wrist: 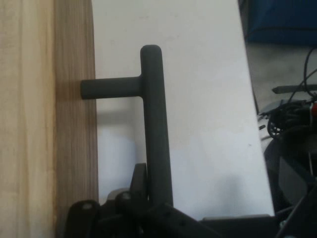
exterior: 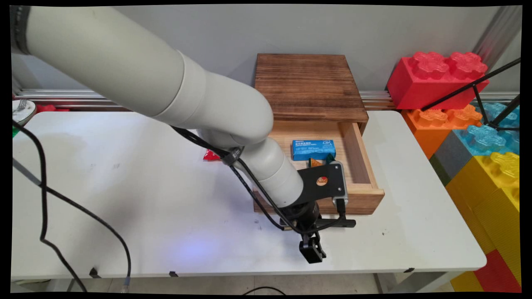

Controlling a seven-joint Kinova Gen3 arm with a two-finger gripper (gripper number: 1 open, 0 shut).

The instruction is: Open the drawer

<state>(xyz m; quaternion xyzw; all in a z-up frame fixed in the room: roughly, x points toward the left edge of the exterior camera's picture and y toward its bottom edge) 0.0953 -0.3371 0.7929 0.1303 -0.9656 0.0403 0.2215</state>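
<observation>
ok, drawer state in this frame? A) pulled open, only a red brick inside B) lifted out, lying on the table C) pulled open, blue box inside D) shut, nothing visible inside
C: the drawer stands out from under the wooden box, and a blue box lies inside it; the end effector is at the black handle on the drawer's front.
</observation>
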